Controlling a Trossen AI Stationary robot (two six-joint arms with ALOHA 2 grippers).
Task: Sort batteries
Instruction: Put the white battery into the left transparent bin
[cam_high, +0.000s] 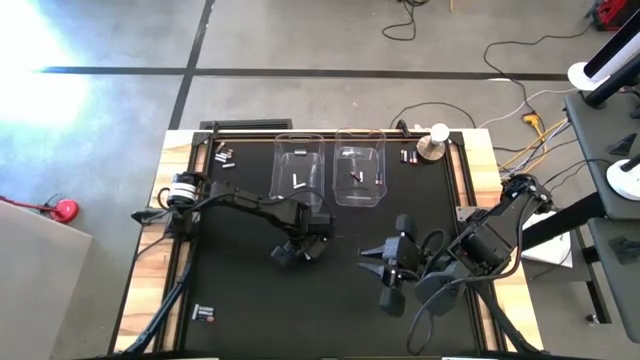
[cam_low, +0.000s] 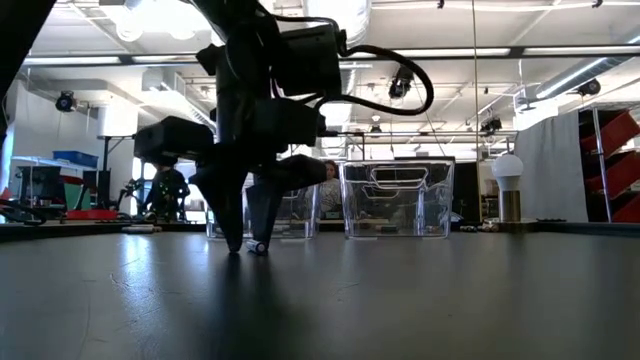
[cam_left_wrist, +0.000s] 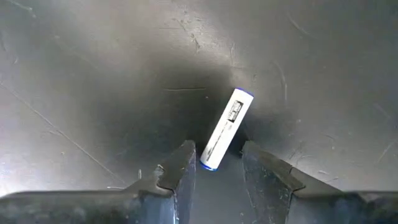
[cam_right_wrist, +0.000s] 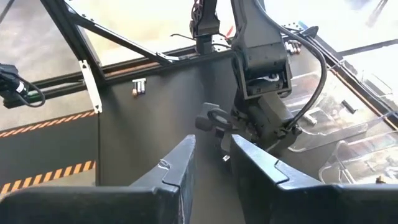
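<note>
On the black surface (cam_high: 250, 290), reading from my left side across: a small cluster of batteries (cam_high: 204, 314) lies near the front left corner, and another cluster (cam_high: 222, 155) sits up at the far left corner, well apart from the first. My left pincer (cam_high: 291, 250) is down at the middle of the mat, in front of the two clear bins. Through my left wrist camera I see its fingers (cam_left_wrist: 180, 171) standing apart, one on each side of the near end of a white battery (cam_left_wrist: 226, 129) that lies flat and slanted on the mat; the blue-ringed end sits in the gap between the tips, and neither finger is pressed against it. From the low camera the same pincer (cam_low: 247, 243) reaches down to the mat with the little battery (cam_low: 259, 246) at its tips.

Behind it, the left bin (cam_high: 299, 170) holds a white battery, and the right bin (cam_high: 359, 172) just beside it holds a few dark ones. Further right, two more batteries (cam_high: 408, 156) lie near a small round-based lamp (cam_high: 434, 143) at the far edge.

My right pincer (cam_high: 372, 260) hangs to the right of centre, pointed toward my left arm; its fingers (cam_right_wrist: 180, 163) show a narrow gap with nothing between them.
</note>
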